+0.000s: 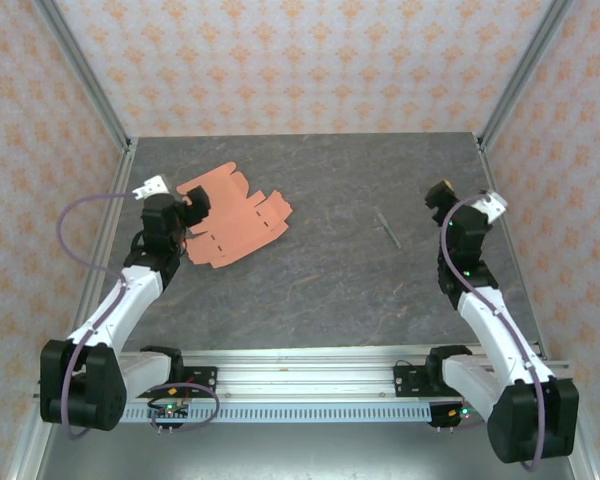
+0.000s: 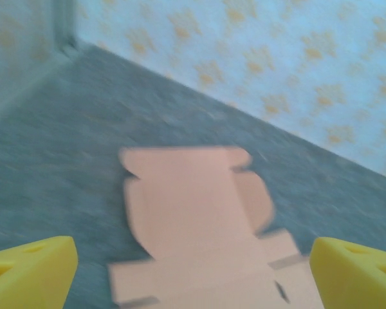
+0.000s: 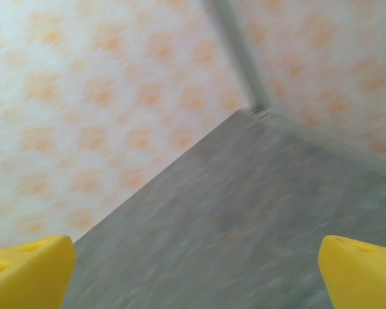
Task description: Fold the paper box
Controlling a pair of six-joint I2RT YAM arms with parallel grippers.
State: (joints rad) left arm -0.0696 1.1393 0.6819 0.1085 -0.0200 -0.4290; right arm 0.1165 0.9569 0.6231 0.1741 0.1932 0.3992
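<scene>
Two arms on this rig, and both claws are spread wide with nothing in them. The left claw hangs toward the far left corner of the table, over the left edge of the paper box. From above I can't tell if it's touching the card or just hovering. The paper box is a flat salmon-orange cutout, tabs and flaps all spread out, lying flat on the gray top in the far left part and turned at a slant to the table edges. The left wrist camera is pretty blurry, but you can see the sheet ahead and below, with the yellow fingertips sitting way out at the two bottom corners, so those jaws are clearly apart and off the card. The right claw is over near the right edge, about level with the sheet and well apart from it. Its wrist camera shows the same wide spread of yellow tips over bare gray table, looking at a far corner where the patterned walls meet. There's also a thin stick lying right of the middle, between the sheet and the right claw; too small to say what it is.
</scene>
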